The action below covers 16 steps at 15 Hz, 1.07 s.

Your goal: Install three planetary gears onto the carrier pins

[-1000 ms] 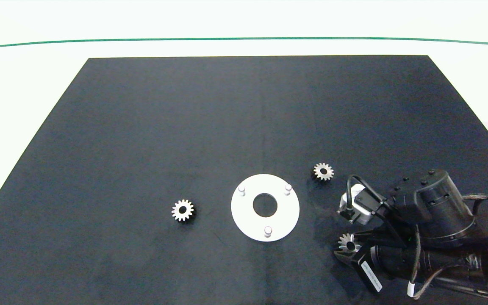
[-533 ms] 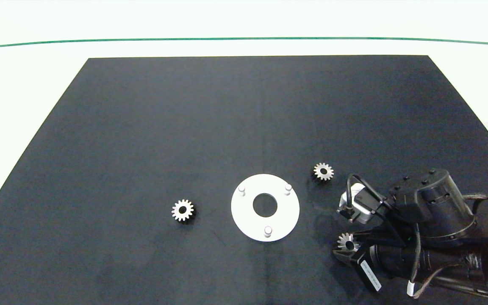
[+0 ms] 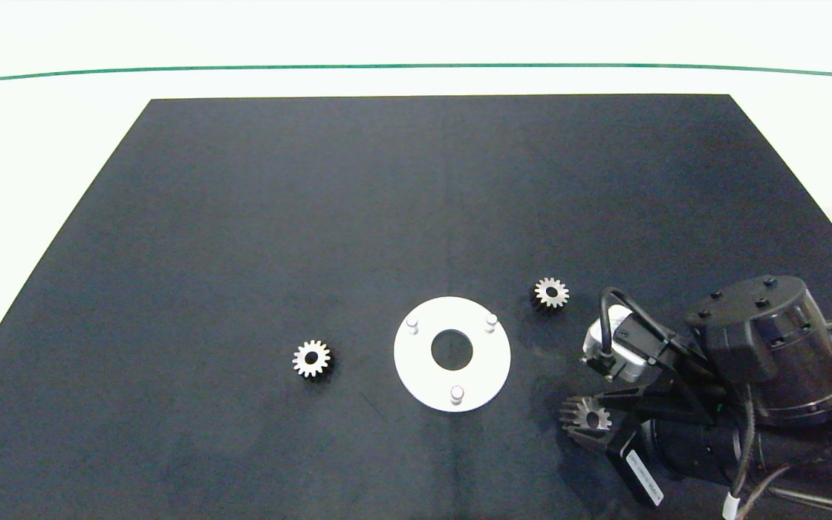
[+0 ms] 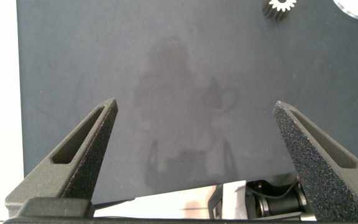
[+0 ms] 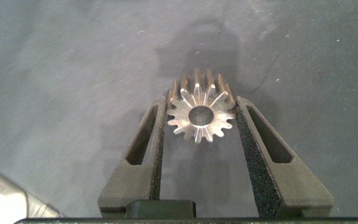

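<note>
Between the right claw's (image 5: pixel 199 124) fingers sits a pinched gear (image 5: pixel 199 114); keeping it level should ease its bore onto a peg (image 3: pixel 457 393); left claw (image 4: pixel 194 130) spread.

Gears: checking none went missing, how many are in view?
3: one gear on the mat left of the white disc, one at its upper right, one clamped in the right gripper.

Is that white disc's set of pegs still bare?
Yes: all three carrier pins stand bare; one gear sits in the right gripper.
</note>
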{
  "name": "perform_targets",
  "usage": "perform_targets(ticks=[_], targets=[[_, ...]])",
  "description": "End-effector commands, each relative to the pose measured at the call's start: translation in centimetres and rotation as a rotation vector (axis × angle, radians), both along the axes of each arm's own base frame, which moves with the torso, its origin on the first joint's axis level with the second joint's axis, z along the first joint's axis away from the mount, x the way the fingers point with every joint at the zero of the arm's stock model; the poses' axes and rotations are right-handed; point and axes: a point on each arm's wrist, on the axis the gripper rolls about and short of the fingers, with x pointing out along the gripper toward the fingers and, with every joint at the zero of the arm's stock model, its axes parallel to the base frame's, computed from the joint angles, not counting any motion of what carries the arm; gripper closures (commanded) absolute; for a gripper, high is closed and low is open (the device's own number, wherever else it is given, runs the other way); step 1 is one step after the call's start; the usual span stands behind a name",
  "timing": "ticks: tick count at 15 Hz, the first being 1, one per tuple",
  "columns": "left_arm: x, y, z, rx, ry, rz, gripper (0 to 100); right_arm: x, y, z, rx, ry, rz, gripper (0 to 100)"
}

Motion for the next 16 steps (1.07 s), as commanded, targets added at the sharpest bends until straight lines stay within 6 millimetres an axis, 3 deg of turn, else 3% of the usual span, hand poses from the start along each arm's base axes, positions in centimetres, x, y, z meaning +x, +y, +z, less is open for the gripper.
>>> perform_targets(ticks=[1, 7, 16], targets=[[0.0, 0.0, 0.0, 0.002, 0.006, 0.000, 0, -0.4, 0.1, 1.0, 0.016, -0.027, 0.014, 96], [0.1, 0.0, -0.1, 0.017, 0.006, -0.005, 0, -0.2, 0.6, 2.0, 0.041, -0.054, 0.021, 96], [0.2, 0.0, 0.1, 0.018, 0.004, -0.004, 0, -0.2, 4.2, 4.1, 0.028, -0.061, 0.104, 96]])
